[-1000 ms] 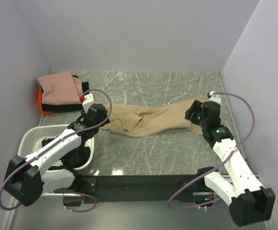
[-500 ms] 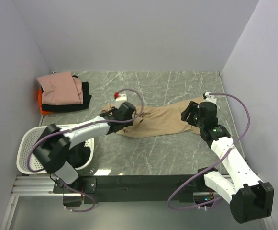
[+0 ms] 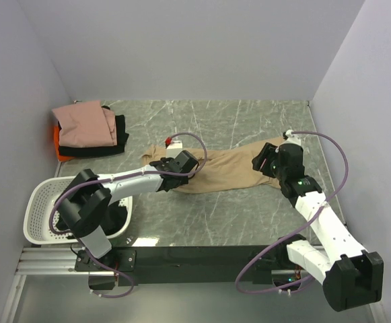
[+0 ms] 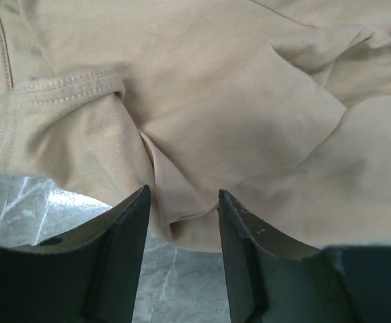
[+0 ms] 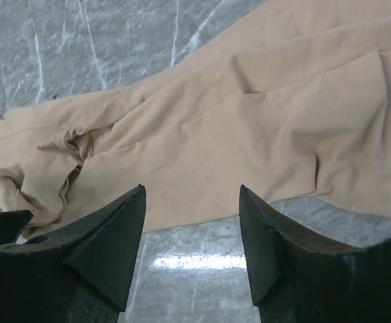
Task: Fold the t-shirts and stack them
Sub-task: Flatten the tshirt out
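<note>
The left tool (image 4: 182,195), jaws parted and empty, has swung in from beside the white basket (image 3: 47,186) to hover over the bunched left end of the tan t-shirt (image 3: 225,171). The right tool (image 5: 190,192), likewise released, hangs above the other end. The shirt lies rumpled on the tabletop (image 3: 249,215), so flattening it probably comes next.

My left arm (image 3: 131,180) and right arm (image 3: 326,225) are white-shelled with black joints, each trailing a mauve cable (image 3: 314,133) from the black base rail (image 3: 195,256). Left gripper (image 4: 182,192) and right gripper (image 5: 192,188): dark wedge fingers.
</note>
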`<action>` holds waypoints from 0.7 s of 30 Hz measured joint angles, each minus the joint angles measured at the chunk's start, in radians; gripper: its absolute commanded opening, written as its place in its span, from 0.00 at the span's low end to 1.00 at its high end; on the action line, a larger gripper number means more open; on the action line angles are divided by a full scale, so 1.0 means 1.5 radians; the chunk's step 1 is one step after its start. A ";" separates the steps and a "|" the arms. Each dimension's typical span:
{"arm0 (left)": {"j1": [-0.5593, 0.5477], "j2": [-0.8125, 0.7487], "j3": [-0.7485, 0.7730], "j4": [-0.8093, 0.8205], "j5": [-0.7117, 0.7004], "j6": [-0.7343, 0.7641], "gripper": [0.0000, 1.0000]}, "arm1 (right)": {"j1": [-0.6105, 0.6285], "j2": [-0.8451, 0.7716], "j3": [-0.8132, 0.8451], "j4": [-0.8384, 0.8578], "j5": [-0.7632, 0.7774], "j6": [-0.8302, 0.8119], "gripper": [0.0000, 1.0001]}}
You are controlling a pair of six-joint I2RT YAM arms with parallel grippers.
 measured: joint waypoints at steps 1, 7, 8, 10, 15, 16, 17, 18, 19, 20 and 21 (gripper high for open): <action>0.000 0.004 0.000 0.000 -0.001 0.000 0.48 | 0.000 0.000 -0.002 -0.001 -0.001 0.000 0.64; 0.007 0.032 0.001 0.013 0.000 -0.001 0.28 | 0.000 0.000 -0.005 -0.001 0.004 -0.003 0.65; 0.011 0.032 0.001 0.019 0.004 0.000 0.22 | 0.000 0.001 -0.005 -0.001 0.005 -0.003 0.65; 0.020 0.032 0.001 0.033 0.012 0.000 0.06 | 0.000 0.005 -0.005 0.000 0.007 -0.003 0.65; 0.053 0.027 -0.011 0.059 0.025 0.005 0.01 | 0.000 0.031 -0.005 0.000 0.008 -0.003 0.65; 0.062 0.019 -0.018 0.059 0.025 0.005 0.00 | 0.000 0.036 -0.005 0.000 0.010 -0.004 0.65; 0.067 0.008 -0.024 0.056 0.025 0.004 0.01 | 0.001 0.040 -0.005 0.000 0.014 -0.005 0.66; 0.076 -0.017 -0.035 0.055 0.026 0.004 0.01 | 0.001 0.047 -0.004 -0.001 0.022 -0.006 0.66; 0.089 -0.053 -0.049 0.052 0.025 0.004 0.01 | 0.001 0.055 -0.001 -0.003 0.031 -0.007 0.66; 0.099 -0.090 -0.057 0.049 0.025 0.004 0.01 | 0.000 0.064 0.002 -0.005 0.037 -0.008 0.66; 0.111 -0.123 -0.064 0.048 0.025 0.003 0.01 | -0.003 0.074 0.008 -0.005 0.044 -0.009 0.66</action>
